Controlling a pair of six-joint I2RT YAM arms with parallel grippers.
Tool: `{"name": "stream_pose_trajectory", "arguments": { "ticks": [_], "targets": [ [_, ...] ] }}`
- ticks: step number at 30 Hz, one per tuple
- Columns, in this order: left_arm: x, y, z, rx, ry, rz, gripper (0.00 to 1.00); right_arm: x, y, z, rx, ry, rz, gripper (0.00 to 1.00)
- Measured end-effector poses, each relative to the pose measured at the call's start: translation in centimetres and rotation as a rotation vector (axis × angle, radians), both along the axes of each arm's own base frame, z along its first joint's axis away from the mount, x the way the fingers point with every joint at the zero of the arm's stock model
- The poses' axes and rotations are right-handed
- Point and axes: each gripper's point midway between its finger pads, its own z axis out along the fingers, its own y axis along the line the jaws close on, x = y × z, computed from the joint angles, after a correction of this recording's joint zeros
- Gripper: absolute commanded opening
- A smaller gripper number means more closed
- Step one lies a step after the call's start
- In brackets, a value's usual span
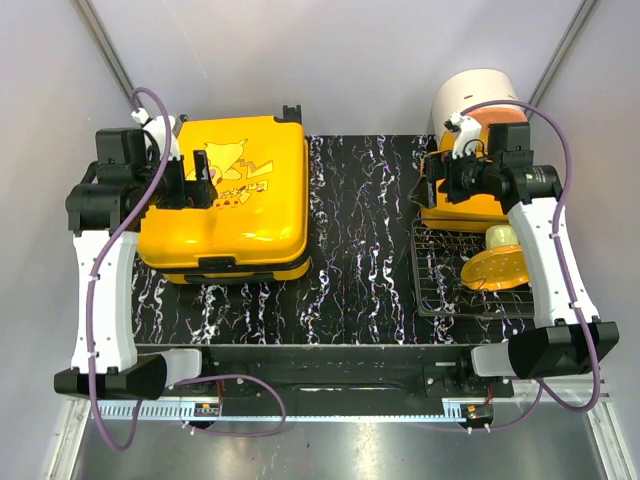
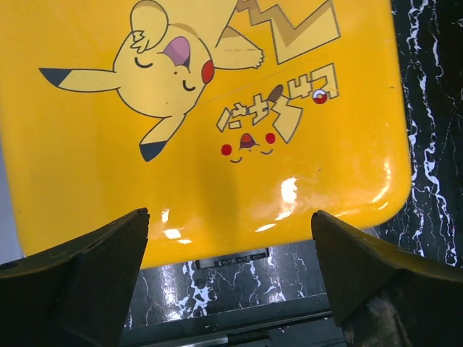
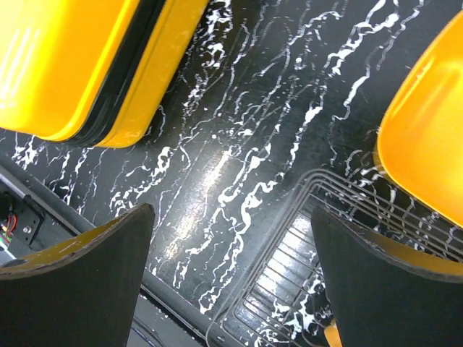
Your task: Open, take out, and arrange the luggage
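— What sits nearest, along the bottom of the overhead view?
— The two arm bases, bolted at the near edge of the black, white-veined table [image 1: 360, 250]. Just above the right base, at lower right, a wire rack [image 1: 437, 292] lies flat on the table with a perforated yellow disc [image 1: 495, 268] on it.

— And the luggage?
— The luggage [image 1: 225, 195] lies flat on the left half of the frame, cartoon-print lid facing up, one black handle on its near side. The two yellow shells meet along a dark seam; it looks closed.

— What are the grippers doing?
— The left gripper [image 2: 230, 220] hangs over the lid, above the printed character's head. Its jaws are spread wide, nothing is between them, and I see no contact with the shell. The right gripper [image 3: 231, 217] is at the right of the frame, above the bare table and the rack's left edge. It is also spread wide and holds nothing.

— Anything farther back?
— Behind the rack, partly under the right wrist, a yellow basket [image 1: 470, 213]. Beyond it, at upper right, a pale round drum [image 1: 480, 95]. What it is, I cannot tell.
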Motion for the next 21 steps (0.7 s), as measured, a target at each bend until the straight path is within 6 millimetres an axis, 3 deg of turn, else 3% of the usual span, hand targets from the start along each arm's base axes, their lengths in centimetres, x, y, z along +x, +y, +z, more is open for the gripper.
{"name": "stream_pose_trajectory", "arguments": {
  "ticks": [4,9,12,17,21],
  "targets": [
    [1.2,1.4,-0.7,0.006,0.036,0.042,0.99,-0.1,1.8,-0.1,0.006,-0.003,0.047,1.00],
    [4.5,6.6,0.6,-0.009,0.013,0.149,0.99,-0.1,3.4,-0.7,0.016,0.000,0.083,1.00],
    [7.7,10.3,0.5,-0.030,0.011,0.197,0.99,0.0,4.1,-1.2,0.019,0.006,0.104,1.00],
    [12.7,14.8,-4.5,-0.122,0.104,0.225,0.99,-0.2,5.1,-2.8,0.033,0.020,0.150,1.00],
    [14.7,16.5,-8.7,-0.197,0.164,0.230,0.99,-0.6,5.4,-4.6,0.030,0.043,0.178,1.00]
  ]
}}
